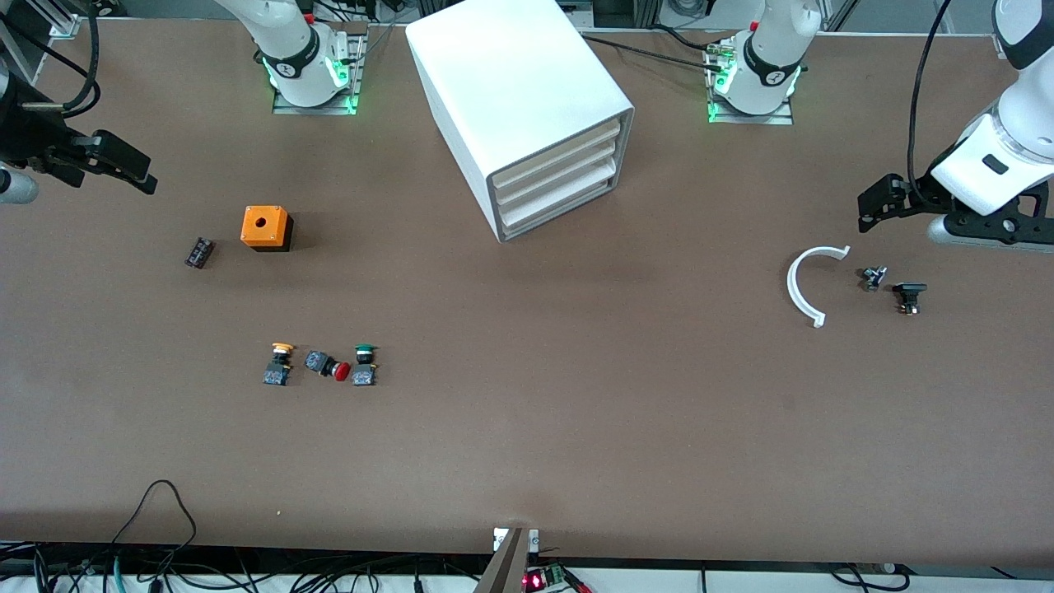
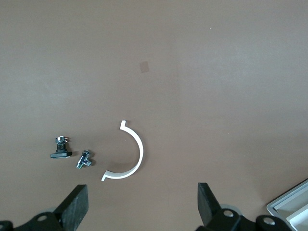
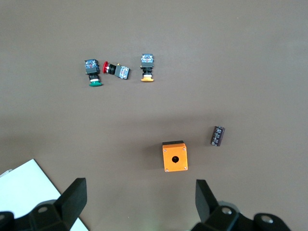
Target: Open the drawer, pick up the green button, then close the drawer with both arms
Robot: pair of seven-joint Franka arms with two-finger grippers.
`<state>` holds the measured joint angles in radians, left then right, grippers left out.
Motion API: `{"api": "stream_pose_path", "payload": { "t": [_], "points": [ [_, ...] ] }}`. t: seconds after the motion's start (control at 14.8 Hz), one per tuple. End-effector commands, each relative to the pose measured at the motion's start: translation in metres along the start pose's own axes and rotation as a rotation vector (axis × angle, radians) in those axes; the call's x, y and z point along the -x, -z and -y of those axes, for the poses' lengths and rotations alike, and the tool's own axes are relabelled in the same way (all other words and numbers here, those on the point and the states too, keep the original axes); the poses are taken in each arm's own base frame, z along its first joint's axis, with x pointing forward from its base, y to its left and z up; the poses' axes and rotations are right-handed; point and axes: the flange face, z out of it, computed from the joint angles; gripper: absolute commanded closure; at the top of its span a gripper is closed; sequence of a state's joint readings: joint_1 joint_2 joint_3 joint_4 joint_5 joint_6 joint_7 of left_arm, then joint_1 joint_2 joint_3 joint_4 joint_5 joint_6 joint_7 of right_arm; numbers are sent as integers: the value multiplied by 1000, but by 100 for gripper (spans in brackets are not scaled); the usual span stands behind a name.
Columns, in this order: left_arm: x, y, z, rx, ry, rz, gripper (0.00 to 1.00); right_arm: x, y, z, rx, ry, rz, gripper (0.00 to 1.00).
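The drawer is the lowest of three in the white cabinet, and it is shut. The green button stands on the brown table, beside a red button and an orange button. The front view and the right wrist view show their blue blocks well. The right tool hangs wide open and empty near an orange box. The left tool hangs wide open and empty over a thin white arc.

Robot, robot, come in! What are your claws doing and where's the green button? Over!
Left claw open over white curved clip; right claw open, empty. Lowest cream-fronted drawer shut. Green-capped push button out on table, beside red-capped button. Nothing blocking.
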<state>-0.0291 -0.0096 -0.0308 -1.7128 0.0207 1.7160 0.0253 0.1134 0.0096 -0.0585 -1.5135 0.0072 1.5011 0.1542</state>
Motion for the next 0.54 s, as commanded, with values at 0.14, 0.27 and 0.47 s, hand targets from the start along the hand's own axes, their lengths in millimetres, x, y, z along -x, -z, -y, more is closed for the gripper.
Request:
{"api": "stream_pose_path", "payload": {
  "t": [0.14,0.27,0.47],
  "points": [
    [1,5,7,12,0,-18,0,-2,10,-1,-4,6,-32,0],
    [1,5,6,10,-2,-16,0,-2,10,-1,-3,3,-31,0],
    [1,5,3,11,-3,-17,0,-1,10,-2,-1,-7,-24,0]
  ]
}}
